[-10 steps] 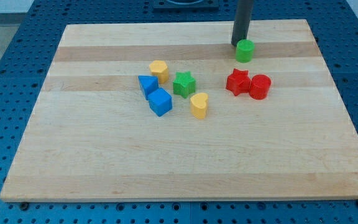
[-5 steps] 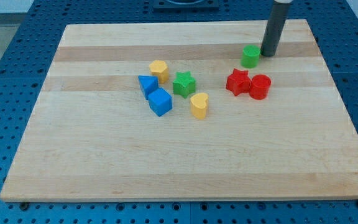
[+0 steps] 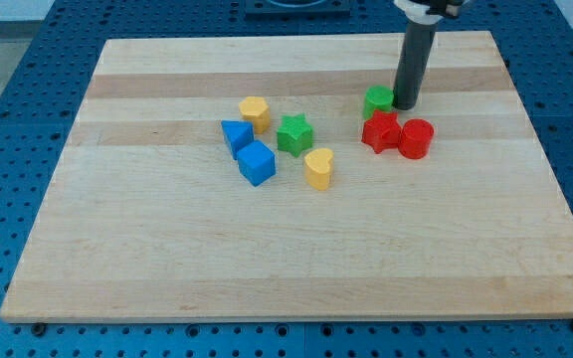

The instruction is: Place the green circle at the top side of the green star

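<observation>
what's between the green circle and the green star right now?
Nothing: the camera view shows only bare board between the green circle and the green star. My tip sits against the circle's right side, away from that stretch.

Eight small coloured plastic blocks sit on the pale wooden desk [image 3: 167, 259].

Two are green: one green circle block [image 3: 376, 100] and one green star block [image 3: 293, 134].

Two are red: one red star block [image 3: 380, 131] and one red cylinder block [image 3: 416, 138].

Two are blue: one blue cube block [image 3: 257, 163] and one blue block with a wedge-like shape [image 3: 236, 134], its exact form hard to make out.

Two are yellow: one yellow heart block [image 3: 318, 168] and one yellow block that looks six-sided [image 3: 255, 111].

One dark rod comes down over the desk, so there is a single tip [image 3: 405, 104].

That makes four colours, two blocks of each, and two stars in all.
</observation>
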Robot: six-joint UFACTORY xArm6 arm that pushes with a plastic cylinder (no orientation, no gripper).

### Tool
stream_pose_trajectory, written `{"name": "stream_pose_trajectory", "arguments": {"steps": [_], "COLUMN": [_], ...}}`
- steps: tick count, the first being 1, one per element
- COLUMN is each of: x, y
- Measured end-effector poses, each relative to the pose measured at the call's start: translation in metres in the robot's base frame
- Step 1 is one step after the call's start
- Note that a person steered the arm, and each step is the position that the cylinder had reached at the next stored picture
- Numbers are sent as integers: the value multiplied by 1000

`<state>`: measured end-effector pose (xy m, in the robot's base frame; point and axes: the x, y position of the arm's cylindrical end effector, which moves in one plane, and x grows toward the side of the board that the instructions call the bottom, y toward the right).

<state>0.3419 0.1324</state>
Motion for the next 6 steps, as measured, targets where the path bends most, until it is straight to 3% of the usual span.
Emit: {"name": "stream_pose_trajectory", "arguments": {"steps": [3, 6], "x": [32, 25], "y": [-19, -33]}}
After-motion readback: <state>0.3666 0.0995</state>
